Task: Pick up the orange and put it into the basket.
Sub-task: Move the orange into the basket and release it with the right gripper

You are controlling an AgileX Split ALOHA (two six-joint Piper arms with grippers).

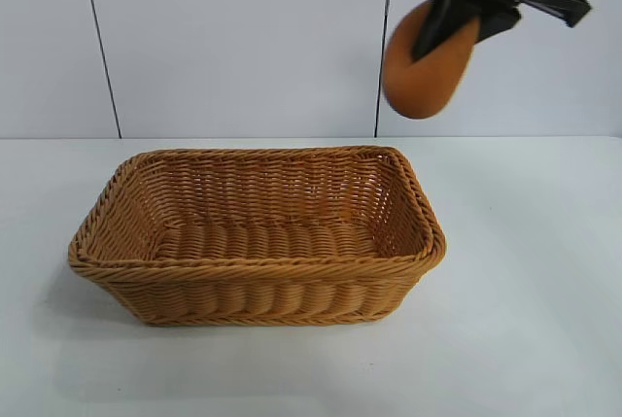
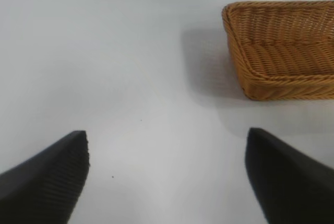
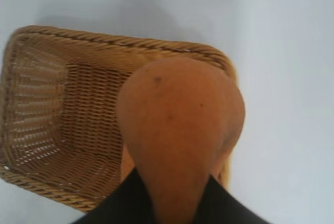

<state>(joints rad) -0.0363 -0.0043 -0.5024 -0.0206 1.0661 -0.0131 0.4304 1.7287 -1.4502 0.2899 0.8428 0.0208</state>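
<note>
The dull orange hangs high in the air, with my right gripper shut on its upper part. It hovers above the right end of the tan wicker basket, which stands empty on the white table. In the right wrist view the orange fills the space between the black fingers of my right gripper, and the basket lies below it. My left gripper stands open over bare table, well off to one side of the basket. It holds nothing.
The white table stretches around the basket on all sides. A pale panelled wall rises behind it. No other objects show.
</note>
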